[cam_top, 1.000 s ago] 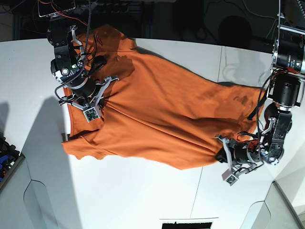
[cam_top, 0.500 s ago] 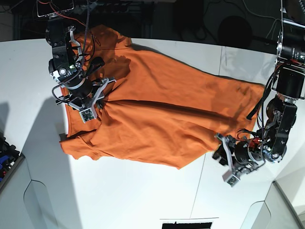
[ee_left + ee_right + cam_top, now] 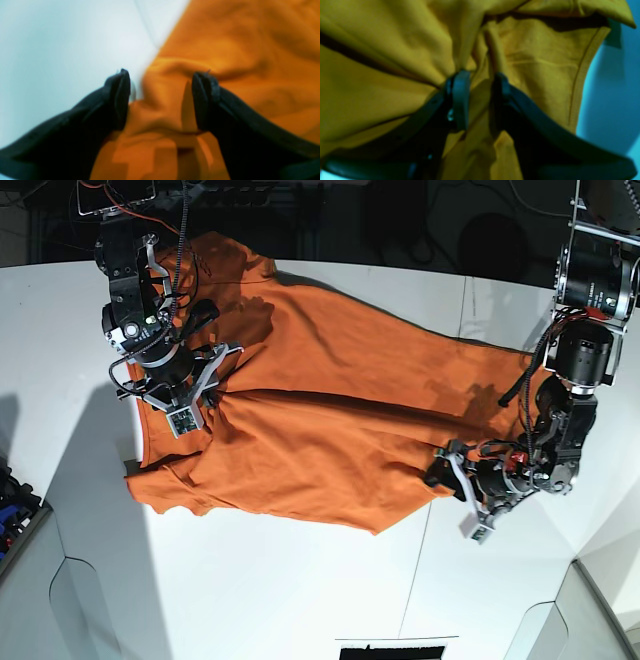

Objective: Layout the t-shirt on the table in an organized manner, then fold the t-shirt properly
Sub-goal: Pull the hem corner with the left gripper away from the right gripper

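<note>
The orange t-shirt (image 3: 330, 420) lies spread lengthwise across the white table (image 3: 280, 580), wrinkled, with its hem end at the right. My right gripper (image 3: 207, 392) is at the shirt's left end, partly open around a bunch of fabric, with creases fanning out from it. In the right wrist view the right gripper (image 3: 480, 82) has gathered cloth (image 3: 395, 50) lying between its parted fingers. My left gripper (image 3: 447, 485) is at the shirt's lower right edge. In the left wrist view the left gripper (image 3: 162, 80) is open, straddling a raised fold of the shirt (image 3: 237, 50) at its border with the table (image 3: 62, 37).
A dark bin (image 3: 14, 515) with small items sits at the table's left edge. A black object (image 3: 390, 650) lies at the near edge. A thin seam (image 3: 418, 580) crosses the table on the right. Cables and dark equipment (image 3: 400, 220) lie behind the far edge.
My left gripper pulled off the shirt's lower right edge, then came back left and up onto it, open. The shirt has been drawn a little flatter. The right gripper has opened partway.
</note>
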Tool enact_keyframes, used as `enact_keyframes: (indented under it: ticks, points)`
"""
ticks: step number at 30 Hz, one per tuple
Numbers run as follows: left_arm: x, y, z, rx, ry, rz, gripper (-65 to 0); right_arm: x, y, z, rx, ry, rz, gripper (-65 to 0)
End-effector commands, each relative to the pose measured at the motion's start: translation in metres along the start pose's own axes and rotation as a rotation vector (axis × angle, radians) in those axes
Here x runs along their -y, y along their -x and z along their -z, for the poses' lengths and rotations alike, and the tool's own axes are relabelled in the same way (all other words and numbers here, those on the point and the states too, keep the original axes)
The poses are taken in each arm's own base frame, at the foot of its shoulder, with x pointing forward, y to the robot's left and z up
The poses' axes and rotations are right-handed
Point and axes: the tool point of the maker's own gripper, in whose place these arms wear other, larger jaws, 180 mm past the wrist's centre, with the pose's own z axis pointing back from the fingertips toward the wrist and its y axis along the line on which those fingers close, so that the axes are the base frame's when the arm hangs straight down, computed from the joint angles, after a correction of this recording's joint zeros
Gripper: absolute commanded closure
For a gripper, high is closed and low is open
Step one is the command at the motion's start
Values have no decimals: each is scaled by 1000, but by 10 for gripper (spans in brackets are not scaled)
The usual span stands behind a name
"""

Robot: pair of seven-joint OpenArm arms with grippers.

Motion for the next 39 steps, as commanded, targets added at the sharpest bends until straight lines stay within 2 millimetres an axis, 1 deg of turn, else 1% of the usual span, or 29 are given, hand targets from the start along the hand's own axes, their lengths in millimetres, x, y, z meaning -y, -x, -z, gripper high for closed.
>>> enact_keyframes:
  ticks: [1,4,5,6,8,9,10,12,14,16,18,19,21,23,25,27,28,31,32,33,34,36,38,39]
  points:
    - [-1,-24,-5,58,17,17,-408,7,15,-1,-68,25,-17,-183]
    - [7,-21,1,51,37,17,-400,7,15,-1,-68,24,-17,-183]
    - [6,-22,1,53,33,23,-364,7,15,-1,-68,22,-14,-183]
    - [4,-23,1,54,23,35,-289,7,15,-1,-67,22,-14,-183]
    - [-3,-22,-2,33,-3,68,-72,7,15,-1,-67,23,-15,-183]
    - [-5,-23,-4,27,-11,80,0,7,15,-1,-67,23,-15,-183]
    - [-7,-26,-8,31,-18,94,0,7,15,-1,-67,23,-15,-183]
    - [-9,-41,-19,67,-32,145,0,7,15,-1,-67,23,-15,-183]
    - [-3,-60,-33,120,-39,214,0,7,15,-1,-67,22,-14,-183]
    - [11,-79,-48,173,-44,305,0,7,15,-1,-66,22,-14,-183]
    - [31,-89,-61,212,-39,394,0,7,14,-1,-65,22,-14,-183]
    - [44,-91,-65,221,-30,431,0,7,14,-1,-66,22,-14,-183]
    - [68,-86,-72,224,-7,486,0,7,15,-1,-66,22,-14,-183]
    - [91,-73,-76,227,28,517,0,7,15,-1,-67,22,-14,-183]
    - [107,-50,-75,196,63,519,0,7,15,-1,-67,23,-15,-183]
    - [126,-21,-71,155,134,499,0,7,15,-1,-67,23,-15,-183]
    - [138,-5,-70,131,185,491,-58,7,15,-1,-67,23,-15,-183]
    - [174,39,-68,74,339,448,-356,7,14,-1,-63,23,-14,-183]
    - [183,51,-67,55,369,435,-418,7,14,-1,-62,23,-14,-183]
    - [191,60,-67,40,398,427,-439,7,14,-1,-62,23,-14,-183]
    - [198,66,-67,29,418,423,-439,7,14,-1,-62,23,-14,-183]
    - [200,69,-66,20,425,428,-439,7,14,-1,-63,23,-14,-183]
    - [196,58,-68,44,409,434,-439,7,14,-1,-64,23,-15,-183]
    - [192,49,-70,68,397,430,-439,7,14,-1,-64,23,-15,-183]
